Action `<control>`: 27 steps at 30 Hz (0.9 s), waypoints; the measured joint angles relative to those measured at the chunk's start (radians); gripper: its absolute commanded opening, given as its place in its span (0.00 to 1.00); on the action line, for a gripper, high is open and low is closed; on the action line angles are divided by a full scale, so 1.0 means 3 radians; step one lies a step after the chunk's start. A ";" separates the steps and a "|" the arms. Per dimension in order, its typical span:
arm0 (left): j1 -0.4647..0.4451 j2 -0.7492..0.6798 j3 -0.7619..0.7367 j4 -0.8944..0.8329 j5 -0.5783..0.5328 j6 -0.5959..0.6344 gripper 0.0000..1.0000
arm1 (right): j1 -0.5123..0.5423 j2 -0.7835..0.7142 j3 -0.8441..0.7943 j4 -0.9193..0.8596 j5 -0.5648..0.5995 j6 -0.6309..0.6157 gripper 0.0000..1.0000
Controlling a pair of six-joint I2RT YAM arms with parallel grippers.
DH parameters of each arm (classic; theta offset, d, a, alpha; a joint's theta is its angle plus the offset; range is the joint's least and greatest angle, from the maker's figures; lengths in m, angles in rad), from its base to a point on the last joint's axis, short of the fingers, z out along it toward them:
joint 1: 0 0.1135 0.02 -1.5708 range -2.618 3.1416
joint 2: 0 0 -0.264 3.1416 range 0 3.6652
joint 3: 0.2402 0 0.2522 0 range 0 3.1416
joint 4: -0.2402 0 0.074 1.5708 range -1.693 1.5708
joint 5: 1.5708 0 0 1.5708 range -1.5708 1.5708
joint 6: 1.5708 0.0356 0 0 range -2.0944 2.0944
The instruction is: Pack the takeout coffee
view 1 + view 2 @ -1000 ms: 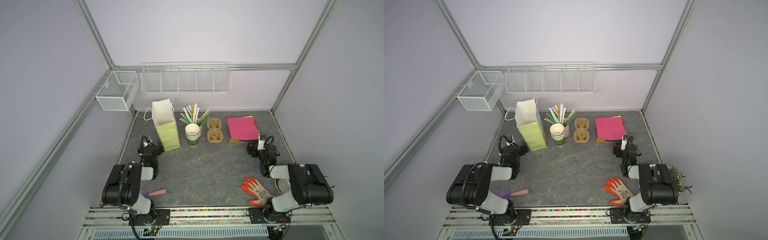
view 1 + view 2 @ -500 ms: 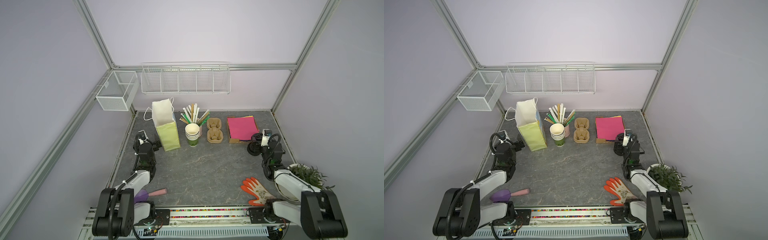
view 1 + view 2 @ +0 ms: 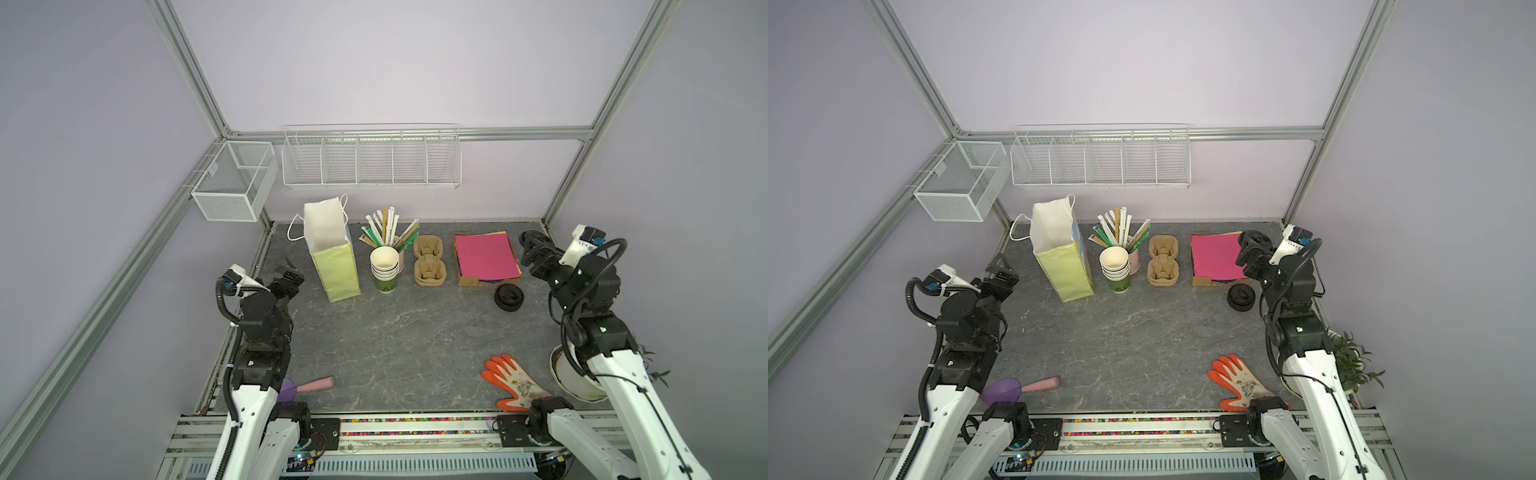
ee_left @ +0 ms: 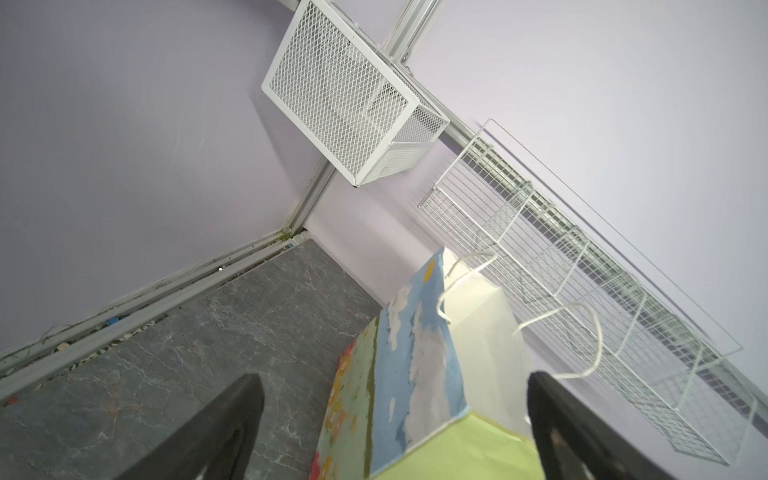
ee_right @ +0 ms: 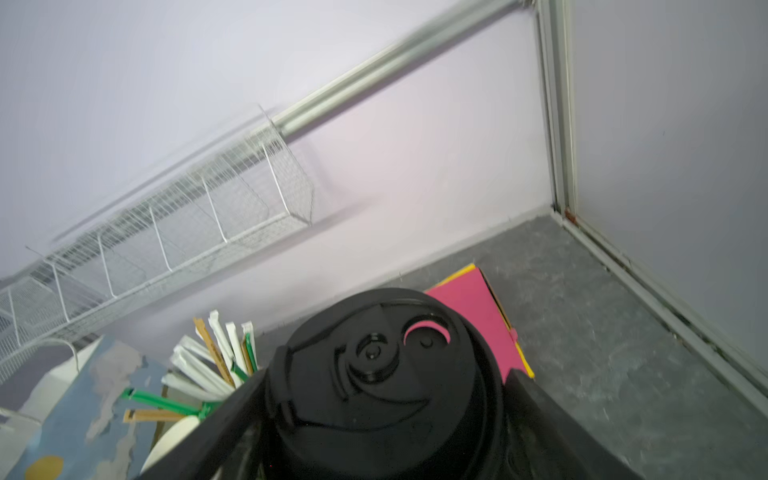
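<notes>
A small stack of black cup lids lies on the table in front of the pink paper box. My right gripper (image 3: 532, 246) (image 3: 1250, 246) (image 5: 382, 386) hangs above the back right corner, shut on a separate round black lid (image 5: 374, 361). Pink shows through that lid's sip hole. Whether a cup hangs behind the lid I cannot tell. My left gripper (image 3: 291, 271) (image 3: 1001, 272) (image 4: 395, 380) is open and empty, left of the upright green paper bag (image 3: 334, 266) (image 4: 419, 374) and apart from it.
Right of the bag stand a stack of green cups (image 3: 385, 266), a holder of wrapped straws (image 3: 388, 230), a cardboard cup carrier (image 3: 429, 262) and the pink paper box (image 3: 484, 257). An orange glove (image 3: 513, 382), a purple scoop (image 3: 307, 386) and a plant pot (image 3: 577, 374) lie near the front.
Both arms have unfolded and risen from a low pose. The right gripper has gone up and back with the black lid, leaving the other lids on the table. The left gripper has swung away from the bag.
</notes>
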 measured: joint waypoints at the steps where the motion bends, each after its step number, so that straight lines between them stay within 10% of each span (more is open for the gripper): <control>1: 0.0000 -0.0023 0.0042 -0.0070 0.0046 -0.0027 0.99 | 0.0004 0.0099 0.0074 -0.0174 -0.0034 -0.0001 0.88; 21: -0.0557 0.0589 0.0853 -0.1553 0.0492 0.0364 0.97 | 0.0421 0.0982 0.0478 -0.1597 -0.0141 -0.0196 0.88; 27: -0.1293 0.1134 0.1314 -0.1985 0.0228 0.0249 0.97 | 0.0544 0.1007 0.0476 -0.1631 -0.0031 -0.0256 0.88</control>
